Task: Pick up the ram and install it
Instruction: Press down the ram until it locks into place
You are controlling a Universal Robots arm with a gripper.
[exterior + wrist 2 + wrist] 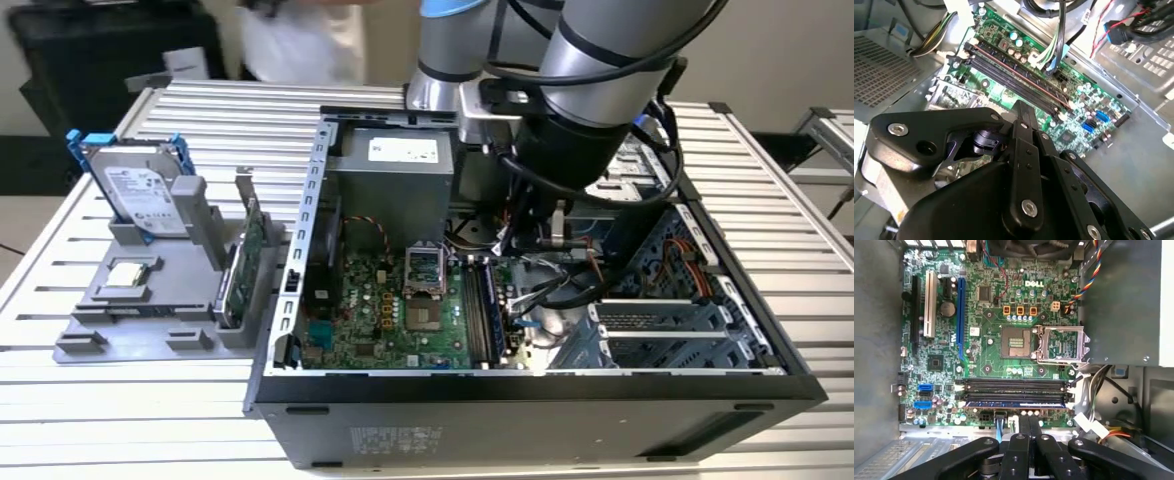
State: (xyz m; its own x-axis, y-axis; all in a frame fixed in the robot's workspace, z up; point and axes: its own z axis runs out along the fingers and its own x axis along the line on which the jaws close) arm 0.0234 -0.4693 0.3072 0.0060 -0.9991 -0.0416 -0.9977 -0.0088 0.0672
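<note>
Gripper (1029,421): jaws shut tight on each other, nothing between them, tips hanging just on the near side of the slots.

Ram (1014,403): bluish stick lying along the slot row farthest from the socket (1019,342). It looks seated there, though you can't confirm the latches.

Your handling read: light, stiff, thin, easily cracked. Take it by the long bare edges, near mid-length, off the chips and contacts.

Beyond the ram, toward the socket: empty slots.

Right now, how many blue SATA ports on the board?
2 blue ports, side by side near one edge of the board in the first wrist view: one, the other. Others may be hidden.
</note>
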